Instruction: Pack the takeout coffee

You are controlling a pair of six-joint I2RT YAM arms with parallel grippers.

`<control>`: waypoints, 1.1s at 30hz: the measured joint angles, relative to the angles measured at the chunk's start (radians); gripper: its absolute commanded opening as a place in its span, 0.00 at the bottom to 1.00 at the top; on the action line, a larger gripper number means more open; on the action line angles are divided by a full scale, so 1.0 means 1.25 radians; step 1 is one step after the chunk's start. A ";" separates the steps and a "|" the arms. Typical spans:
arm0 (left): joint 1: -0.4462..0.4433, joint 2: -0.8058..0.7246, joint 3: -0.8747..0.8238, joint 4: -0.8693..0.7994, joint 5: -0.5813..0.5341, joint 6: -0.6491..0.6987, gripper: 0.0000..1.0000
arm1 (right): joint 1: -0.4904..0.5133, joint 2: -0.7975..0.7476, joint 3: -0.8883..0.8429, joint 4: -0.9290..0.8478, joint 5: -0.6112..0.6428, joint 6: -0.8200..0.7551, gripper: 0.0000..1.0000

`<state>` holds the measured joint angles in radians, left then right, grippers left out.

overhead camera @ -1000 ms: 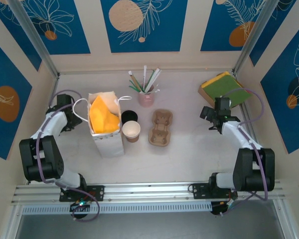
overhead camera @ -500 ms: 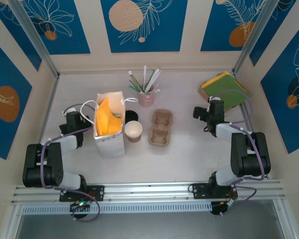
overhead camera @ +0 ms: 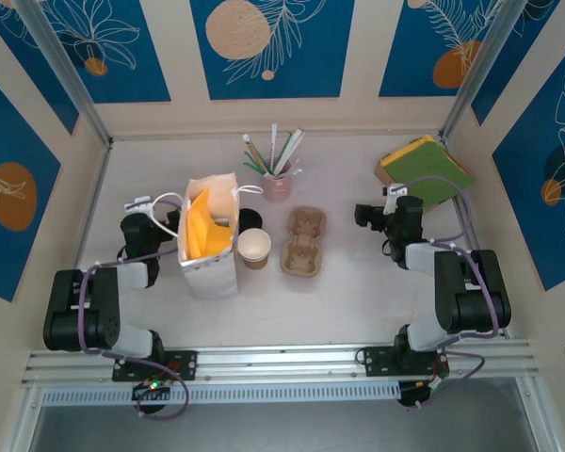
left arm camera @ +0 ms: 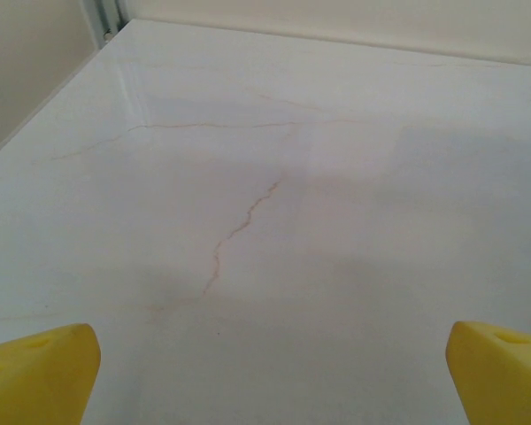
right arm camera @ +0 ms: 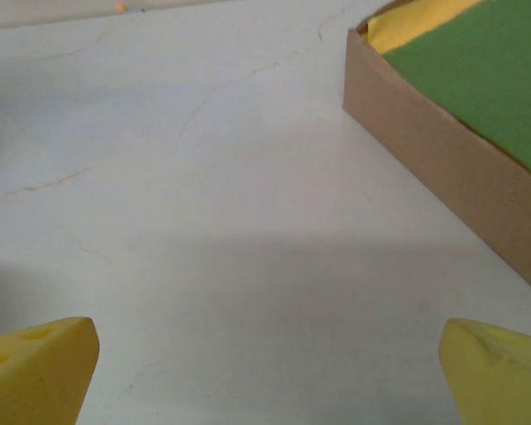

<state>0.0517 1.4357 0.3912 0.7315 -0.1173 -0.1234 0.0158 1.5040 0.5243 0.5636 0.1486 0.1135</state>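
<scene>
The takeout coffee (overhead camera: 249, 217) shows from above as a round black lid, half hidden between the white paper bag (overhead camera: 211, 266) and an open brown cup (overhead camera: 254, 246) with a pale inside. My left gripper (overhead camera: 136, 226) sits low just left of the bag, open; in the left wrist view its yellow fingertips (left arm camera: 37, 376) stand wide apart over bare table. My right gripper (overhead camera: 363, 215) is open too, right of the pulp cup carrier (overhead camera: 304, 242); its yellow fingertips (right arm camera: 37, 370) frame bare table, with nothing between them.
Yellow paper (overhead camera: 205, 231) fills the bag's mouth. A pink cup of straws (overhead camera: 277, 184) stands at the back. A cardboard box (overhead camera: 424, 171) with green and yellow sheets lies at the back right, its side wall (right arm camera: 442, 168) close to my right gripper.
Both arms have shifted at about the same height. The left gripper moved right toward the bag, the right gripper moved left away from the box. The bag now stands straighter and hides more of the black lid.
</scene>
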 measured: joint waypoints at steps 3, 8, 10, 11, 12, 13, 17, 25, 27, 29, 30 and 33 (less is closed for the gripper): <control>-0.003 0.001 -0.016 0.034 0.026 0.009 1.00 | -0.002 0.000 -0.013 0.029 -0.022 -0.004 0.99; -0.016 0.012 -0.024 0.083 0.067 0.038 1.00 | -0.008 0.000 -0.047 0.073 -0.053 -0.008 0.99; -0.025 0.030 -0.024 0.106 0.083 0.052 1.00 | -0.009 0.000 -0.063 0.102 -0.061 -0.008 0.99; -0.031 0.048 -0.024 0.122 0.090 0.059 1.00 | -0.009 0.000 -0.072 0.117 -0.063 -0.009 0.99; -0.034 0.064 -0.024 0.136 0.096 0.065 1.00 | -0.009 0.001 -0.078 0.127 -0.067 -0.010 0.99; -0.039 0.082 -0.024 0.140 0.101 0.070 1.00 | -0.009 0.003 -0.083 0.136 -0.070 -0.010 0.99; -0.045 0.100 -0.027 0.148 0.103 0.083 1.00 | -0.010 0.006 -0.087 0.151 -0.078 -0.010 0.99; -0.049 0.100 -0.027 0.170 0.103 0.086 1.00 | -0.023 0.006 -0.087 0.162 -0.095 -0.010 0.99; -0.049 0.100 -0.027 0.170 0.103 0.086 1.00 | -0.023 0.006 -0.087 0.164 -0.093 -0.010 0.99; -0.049 0.100 -0.027 0.171 0.103 0.086 1.00 | -0.023 0.006 -0.087 0.166 -0.092 -0.010 0.99; -0.049 0.100 -0.027 0.172 0.103 0.086 1.00 | -0.023 0.006 -0.087 0.166 -0.092 -0.010 0.99; -0.049 0.100 -0.027 0.173 0.103 0.086 1.00 | -0.023 0.006 -0.087 0.166 -0.091 -0.010 0.99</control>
<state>-0.0097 1.5608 0.3576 0.9478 0.0113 -0.0158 -0.0124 1.5116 0.4160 0.7715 0.0353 0.1013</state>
